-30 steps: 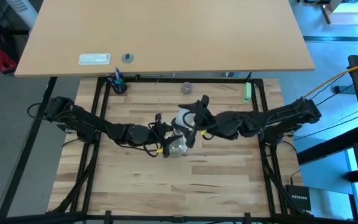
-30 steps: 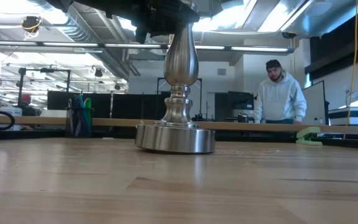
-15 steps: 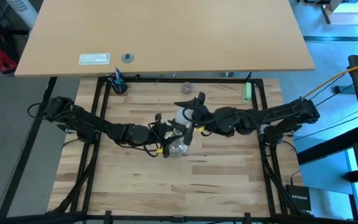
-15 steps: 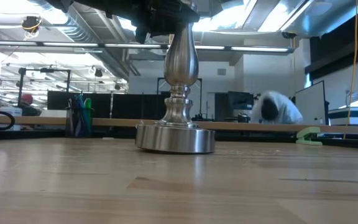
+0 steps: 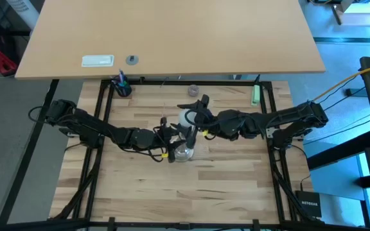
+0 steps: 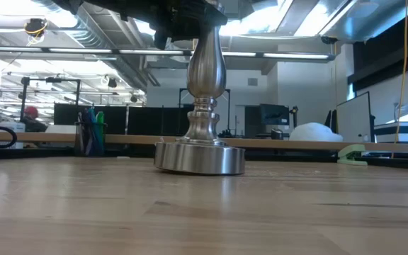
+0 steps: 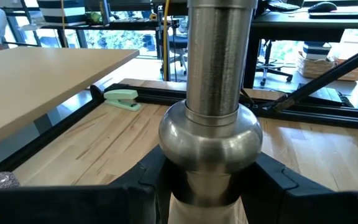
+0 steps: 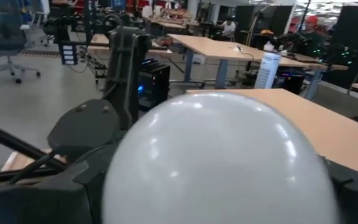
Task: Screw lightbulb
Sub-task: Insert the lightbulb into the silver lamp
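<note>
The silvery stand (image 6: 199, 157) rests upright on its round base on the wooden table (image 5: 140, 186). Its stem (image 7: 211, 124) fills the left wrist view. My left gripper (image 5: 172, 138) is shut on the stem, high up. The white frosted lightbulb (image 5: 186, 118) is in my right gripper (image 5: 194, 119), over the stand's top. Its globe (image 8: 216, 162) fills the right wrist view. Its screw base and the socket are hidden. My left gripper pinches the stand's stem at the narrow neck (image 7: 211, 196) just below a rounded bulge, one finger (image 7: 145, 190) on each side. The fingers come level from the table's left. The stand stays upright with its base on the table. My right gripper holds the lightbulb's round globe (image 8: 129, 155) between its two fingers (image 8: 73, 186). It comes from the table's right side. The bulb is up off the table above the stand; the globe hides its base, so I cannot tell whether it sits in the socket.
At the table's far edge are a small greyish knob (image 5: 193, 90), a cup of pens (image 5: 121, 85) at far left and a green stapler (image 5: 255, 95) at far right. A larger tan table (image 5: 172, 38) stands beyond. Bare wood lies toward the near edge.
My right gripper has turned about its wrist with the lightbulb and shifted slightly toward the table's far-left. The left gripper and the stand have kept still. A person beyond the table has bent down.
</note>
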`<action>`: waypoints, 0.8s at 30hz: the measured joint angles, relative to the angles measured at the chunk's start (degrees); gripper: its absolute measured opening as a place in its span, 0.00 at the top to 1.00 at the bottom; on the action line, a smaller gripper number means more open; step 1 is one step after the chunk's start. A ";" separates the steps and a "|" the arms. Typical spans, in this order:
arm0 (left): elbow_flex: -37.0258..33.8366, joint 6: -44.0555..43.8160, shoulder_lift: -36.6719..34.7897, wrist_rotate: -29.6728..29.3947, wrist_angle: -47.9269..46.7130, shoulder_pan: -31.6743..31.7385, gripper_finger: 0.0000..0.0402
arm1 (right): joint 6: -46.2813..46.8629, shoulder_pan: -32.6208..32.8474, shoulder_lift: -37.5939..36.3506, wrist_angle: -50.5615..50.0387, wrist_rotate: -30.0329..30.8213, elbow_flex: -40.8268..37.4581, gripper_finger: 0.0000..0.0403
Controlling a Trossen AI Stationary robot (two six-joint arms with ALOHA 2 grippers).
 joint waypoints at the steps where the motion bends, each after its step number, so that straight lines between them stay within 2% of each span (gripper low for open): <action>1: 0.02 0.02 0.00 0.00 0.00 0.00 0.69 | 0.00 0.00 0.00 -0.05 0.01 0.00 0.19; 17: 0.01 0.08 0.00 0.00 -0.07 -0.02 0.69 | -1.22 2.07 -3.99 -1.54 -3.54 0.02 0.19; 24: 0.02 0.09 0.00 -0.02 -0.09 -0.15 0.69 | -1.18 2.45 -10.03 -8.94 -3.57 0.01 0.19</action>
